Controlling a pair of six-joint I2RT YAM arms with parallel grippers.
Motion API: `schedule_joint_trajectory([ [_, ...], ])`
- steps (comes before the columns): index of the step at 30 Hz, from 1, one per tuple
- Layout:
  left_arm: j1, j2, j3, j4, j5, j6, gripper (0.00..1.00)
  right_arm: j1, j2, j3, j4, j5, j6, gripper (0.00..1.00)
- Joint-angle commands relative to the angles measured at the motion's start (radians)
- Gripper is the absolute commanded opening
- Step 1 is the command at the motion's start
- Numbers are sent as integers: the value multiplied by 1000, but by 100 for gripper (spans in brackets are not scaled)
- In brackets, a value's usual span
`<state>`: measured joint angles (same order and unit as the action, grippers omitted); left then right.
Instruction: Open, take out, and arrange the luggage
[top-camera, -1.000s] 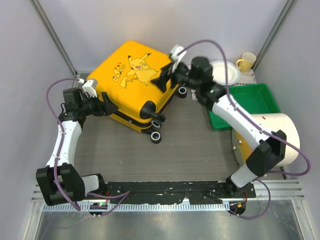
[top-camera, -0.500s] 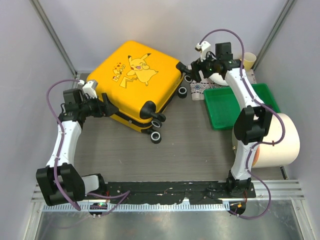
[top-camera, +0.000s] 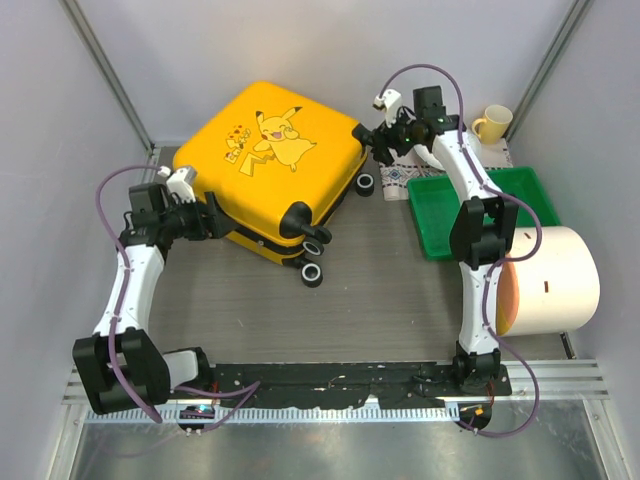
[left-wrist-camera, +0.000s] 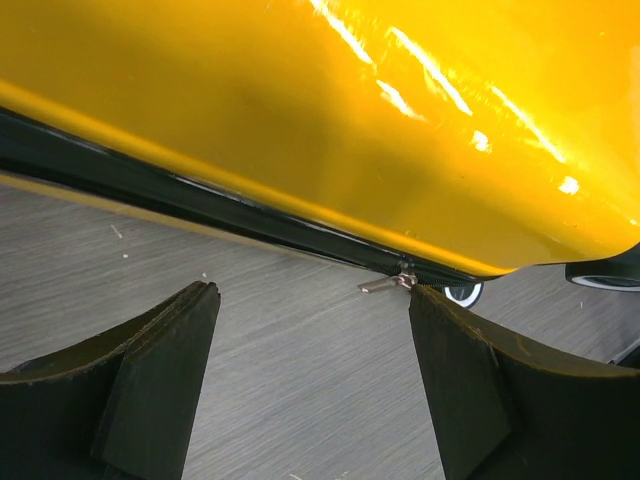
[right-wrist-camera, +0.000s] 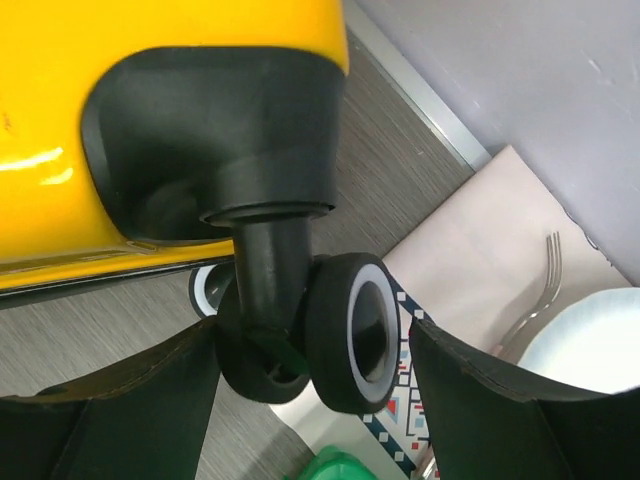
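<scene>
The yellow luggage (top-camera: 270, 160) lies flat and shut on the table, its cartoon print facing up. My left gripper (top-camera: 213, 216) sits at its front left side, well above the table. In the left wrist view the left gripper (left-wrist-camera: 315, 292) is open with only table between its fingers; the black zipper trim (left-wrist-camera: 200, 205) runs just beyond, and the metal zipper pull (left-wrist-camera: 385, 284) hangs near the right fingertip. My right gripper (top-camera: 378, 140) is at the far right corner. It (right-wrist-camera: 312, 335) is open and straddles a black caster wheel (right-wrist-camera: 350, 335), with a gap on the right side.
A green tray (top-camera: 480, 205) sits to the right of the luggage. A big cream cylinder with an orange end (top-camera: 550, 280) lies near the right arm's base. A yellow mug (top-camera: 492, 122), a patterned placemat (right-wrist-camera: 470, 260), a fork (right-wrist-camera: 535, 290) and a white plate (right-wrist-camera: 590, 350) are at the back right.
The right arm swung right, off the luggage's right edge, and now stands at the far right corner wheel. The left gripper barely shifted. The luggage has not moved.
</scene>
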<state>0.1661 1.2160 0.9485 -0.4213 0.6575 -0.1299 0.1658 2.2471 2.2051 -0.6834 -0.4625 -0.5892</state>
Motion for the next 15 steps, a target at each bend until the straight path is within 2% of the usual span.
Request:
schedule_joint_trajectory([
  [1, 9, -46, -31, -1, -7, -33, 82, 41, -1, 25, 2, 8, -76, 79],
  [5, 29, -64, -66, 10, -30, -83, 80, 54, 8, 18, 39, 25, -86, 66],
  [6, 47, -76, -73, 12, -51, -120, 80, 54, 6, 15, 44, 30, -87, 54],
  [8, 76, -93, -99, 25, -55, -154, 78, 55, -4, -8, 56, 35, -100, 37],
  [9, 107, -104, -106, 39, -73, -172, 78, 55, -12, -21, 61, 38, -103, 15],
  [10, 119, -122, -114, 45, -93, -203, 78, 55, -33, -33, 62, 41, -107, 3],
  [13, 144, -127, -126, 73, -139, -240, 78, 58, -102, -125, 62, 27, -104, 1],
  [15, 142, -110, -120, 110, -137, -260, 77, 72, -156, -243, 77, 10, -110, 1],
])
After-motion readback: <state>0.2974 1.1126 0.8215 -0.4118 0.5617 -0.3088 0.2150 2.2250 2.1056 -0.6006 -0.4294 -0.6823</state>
